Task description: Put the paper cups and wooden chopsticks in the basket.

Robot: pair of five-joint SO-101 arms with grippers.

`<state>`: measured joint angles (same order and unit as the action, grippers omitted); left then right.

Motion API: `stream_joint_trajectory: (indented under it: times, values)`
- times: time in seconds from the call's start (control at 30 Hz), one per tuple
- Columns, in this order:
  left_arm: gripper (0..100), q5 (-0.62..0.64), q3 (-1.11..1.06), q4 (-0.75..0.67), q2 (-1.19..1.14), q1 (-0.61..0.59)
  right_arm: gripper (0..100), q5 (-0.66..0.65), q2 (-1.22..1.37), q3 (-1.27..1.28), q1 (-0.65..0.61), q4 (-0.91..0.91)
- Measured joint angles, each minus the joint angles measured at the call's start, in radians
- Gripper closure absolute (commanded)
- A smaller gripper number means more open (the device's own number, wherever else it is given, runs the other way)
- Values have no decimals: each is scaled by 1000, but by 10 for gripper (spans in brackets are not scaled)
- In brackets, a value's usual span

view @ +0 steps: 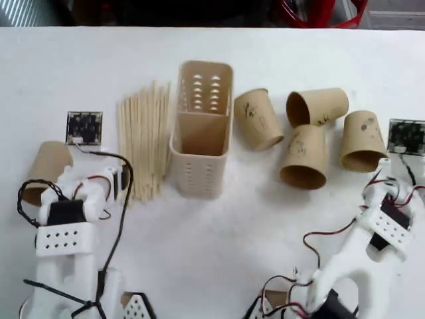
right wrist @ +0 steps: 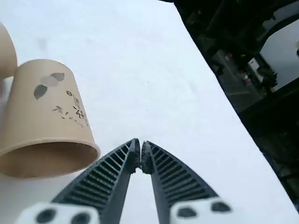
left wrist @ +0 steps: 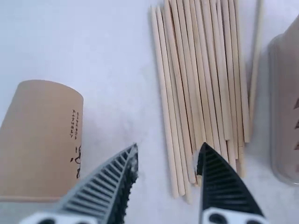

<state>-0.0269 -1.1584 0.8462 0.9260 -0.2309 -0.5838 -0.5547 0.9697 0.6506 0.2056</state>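
Note:
A tan basket (view: 201, 129) stands at the table's middle, its wall (left wrist: 286, 107) showing in the left wrist view. A pile of wooden chopsticks (view: 145, 138) lies just left of it. One paper cup (view: 46, 166) lies on its side at far left. Several more paper cups (view: 257, 118) (view: 317, 106) (view: 305, 157) (view: 363, 141) lie right of the basket. My left gripper (left wrist: 167, 158) is open, hovering between the left cup (left wrist: 42, 140) and the chopsticks (left wrist: 201, 84). My right gripper (right wrist: 140, 151) is shut, empty, beside the rightmost cup (right wrist: 46, 121).
Two small black camera boards (view: 84, 127) (view: 406, 136) sit on my left and right arms. Loose cables (view: 123, 199) trail from both arms. The table's far edge (right wrist: 205, 70) drops off beyond the right gripper. Bare table lies in front of the basket.

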Motion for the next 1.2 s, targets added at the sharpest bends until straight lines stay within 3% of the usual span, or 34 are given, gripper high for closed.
stream_joint_trajectory:
  times: [0.2, 0.27, 0.37, 0.5, 0.67, 0.93, 1.2]
  values:
    - [786, 8, 0, -3, 2, 0, 977, 35, -192, -163, -63, 482]
    - [786, 8, 0, -3, 2, 0, 977, -58, -226, -164, -97, 537]
    - [786, 8, 0, -3, 2, 0, 974, -302, -273, -72, -178, 552]
    - [786, 8, 0, -3, 2, 0, 841, -609, -379, 155, -207, 443]
    - [786, 8, 0, -3, 2, 0, 748, -744, -520, 356, -207, 313]
    - [786, 8, 0, -3, 2, 0, 744, -799, -517, 371, -206, 198]
    - [786, 8, -32, -9, 2, 32, 744, -824, -183, 316, -169, -32]
